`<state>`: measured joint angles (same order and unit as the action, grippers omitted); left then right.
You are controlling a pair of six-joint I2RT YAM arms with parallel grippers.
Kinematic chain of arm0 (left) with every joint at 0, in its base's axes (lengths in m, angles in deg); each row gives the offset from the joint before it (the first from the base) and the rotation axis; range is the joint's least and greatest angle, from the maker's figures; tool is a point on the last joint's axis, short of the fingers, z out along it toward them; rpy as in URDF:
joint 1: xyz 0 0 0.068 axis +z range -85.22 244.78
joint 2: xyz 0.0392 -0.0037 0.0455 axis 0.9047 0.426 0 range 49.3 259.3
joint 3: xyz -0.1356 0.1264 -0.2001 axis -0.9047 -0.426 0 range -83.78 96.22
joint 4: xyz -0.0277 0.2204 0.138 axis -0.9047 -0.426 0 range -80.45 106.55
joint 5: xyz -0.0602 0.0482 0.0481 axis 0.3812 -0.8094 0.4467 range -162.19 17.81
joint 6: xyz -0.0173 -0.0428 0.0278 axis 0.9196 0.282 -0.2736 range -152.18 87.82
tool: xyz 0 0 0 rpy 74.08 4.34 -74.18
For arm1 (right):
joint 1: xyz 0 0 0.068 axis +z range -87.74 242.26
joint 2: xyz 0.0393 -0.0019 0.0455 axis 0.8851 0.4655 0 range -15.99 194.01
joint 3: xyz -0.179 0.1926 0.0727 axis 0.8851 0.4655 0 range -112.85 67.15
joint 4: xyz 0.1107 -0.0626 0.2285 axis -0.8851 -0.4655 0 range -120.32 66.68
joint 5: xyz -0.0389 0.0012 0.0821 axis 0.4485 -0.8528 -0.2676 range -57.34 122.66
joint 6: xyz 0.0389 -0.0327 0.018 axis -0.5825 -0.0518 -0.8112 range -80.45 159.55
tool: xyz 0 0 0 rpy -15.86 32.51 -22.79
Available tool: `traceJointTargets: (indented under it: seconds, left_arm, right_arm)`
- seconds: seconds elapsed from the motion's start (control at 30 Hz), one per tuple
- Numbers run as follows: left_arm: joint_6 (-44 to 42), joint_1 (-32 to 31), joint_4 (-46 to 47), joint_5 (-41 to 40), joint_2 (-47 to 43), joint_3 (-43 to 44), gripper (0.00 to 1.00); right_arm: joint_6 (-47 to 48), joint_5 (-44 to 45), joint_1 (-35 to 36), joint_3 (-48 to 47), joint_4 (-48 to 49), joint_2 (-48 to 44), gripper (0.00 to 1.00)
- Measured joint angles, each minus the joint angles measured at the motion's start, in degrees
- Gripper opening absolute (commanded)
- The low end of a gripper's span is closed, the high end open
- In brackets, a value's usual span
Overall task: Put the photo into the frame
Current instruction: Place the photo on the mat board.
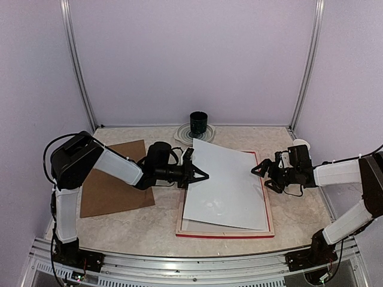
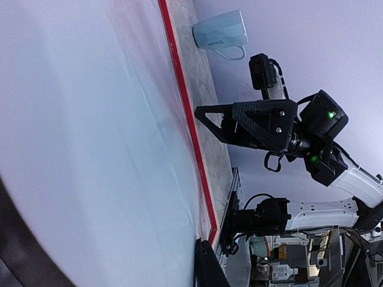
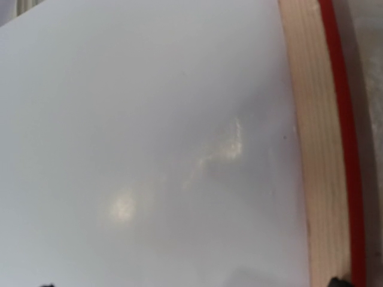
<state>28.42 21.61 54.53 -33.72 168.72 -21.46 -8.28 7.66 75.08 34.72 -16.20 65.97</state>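
I'm on a lab robot cell, not a home: plain lilac panels on aluminium posts, marble-look tabletop, extrusion rail at the near edge, electronics clutter behind.

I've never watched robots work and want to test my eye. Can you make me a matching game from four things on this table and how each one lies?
Things:
1. photo
2. frame
3. brown cardboard
4. dark cup

Place or state:
A. red-edged, pale wood up, underneath the sheet
B. at the back, near the wall
C. white side up, lying askew
D. flat on the table, left of the frame

Pairs: 1-C, 2-A, 3-D, 4-B
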Motion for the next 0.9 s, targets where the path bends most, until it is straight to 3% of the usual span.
traceJointTargets:
  seconds: [0.27, 0.67, 0.9]
  left_arm:
    - [0.0, -0.6, 0.0, -0.8, 0.0, -0.1, 0.10]
    - [-1.2, -0.3, -1.4, -2.0, -0.1, -1.4, 0.49]
    - [-4.4, 0.3, -7.1, -4.8, -2.6, -1.4, 0.65]
  right_arm:
    - [0.0, 0.0, 0.0, 0.0, 0.0, 0.0, 0.99]
    - [0.0, 0.0, 0.0, 0.0, 0.0, 0.0, 0.99]
    - [0.0, -0.1, 0.0, 0.0, 0.0, 0.0, 0.99]
